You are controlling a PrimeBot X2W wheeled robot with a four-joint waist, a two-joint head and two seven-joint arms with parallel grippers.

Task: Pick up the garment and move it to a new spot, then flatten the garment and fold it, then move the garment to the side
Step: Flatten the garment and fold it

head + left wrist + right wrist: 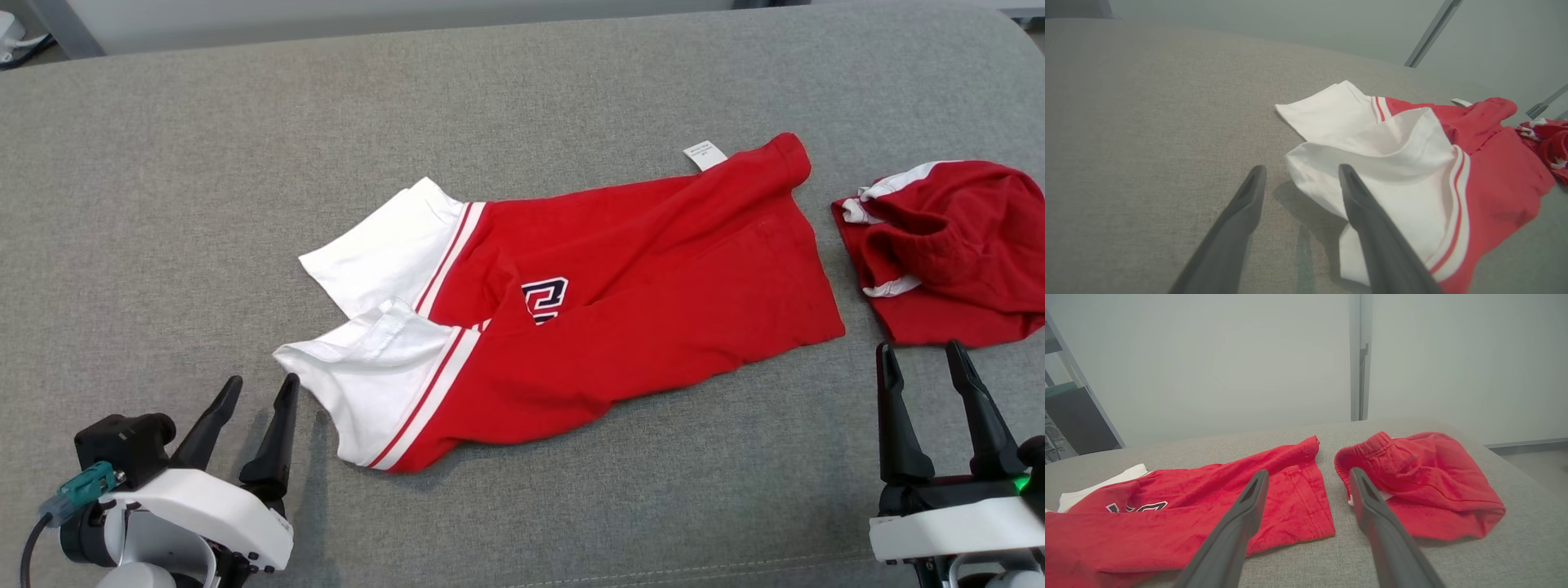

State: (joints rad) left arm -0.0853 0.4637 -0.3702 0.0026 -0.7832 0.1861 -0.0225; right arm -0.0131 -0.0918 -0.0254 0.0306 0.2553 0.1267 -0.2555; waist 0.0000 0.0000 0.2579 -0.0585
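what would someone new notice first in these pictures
The red shirt with white sleeves grabs the eye first, lying rumpled across the middle of the grey padded surface. A smaller red garment sits bunched up to its right, apart from it. The left gripper by a white sleeve and the right gripper just short of the bunched garment both stand open and empty.

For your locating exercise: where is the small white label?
In the head view the white label sticks out from the far edge of the larger garment, near its right end, left of the bunched red garment.
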